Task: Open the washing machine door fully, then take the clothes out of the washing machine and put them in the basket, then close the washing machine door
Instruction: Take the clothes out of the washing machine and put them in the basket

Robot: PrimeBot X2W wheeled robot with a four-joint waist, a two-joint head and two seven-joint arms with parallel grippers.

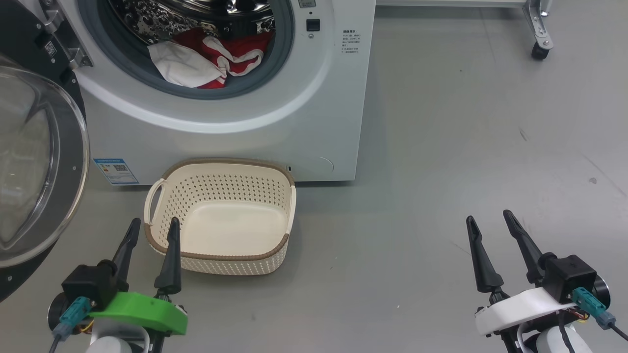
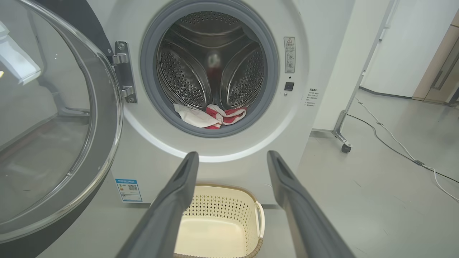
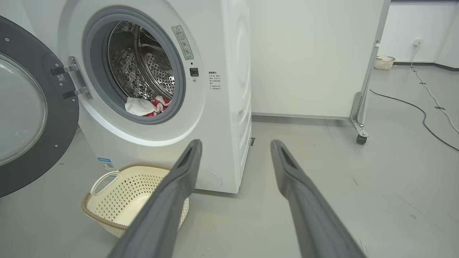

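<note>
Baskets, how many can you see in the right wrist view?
2: the cream basket on the floor before the washing machine, and a small pale basket far off by the back wall. Others may be hidden.

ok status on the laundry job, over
Grippers open, empty: left gripper, right gripper. The washing machine door swung open; clothes in the drum, basket empty. Nothing in the way.

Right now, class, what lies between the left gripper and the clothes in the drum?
In the head view, the empty basket stands between the left gripper and the clothes, with the washing machine front behind it.
</note>
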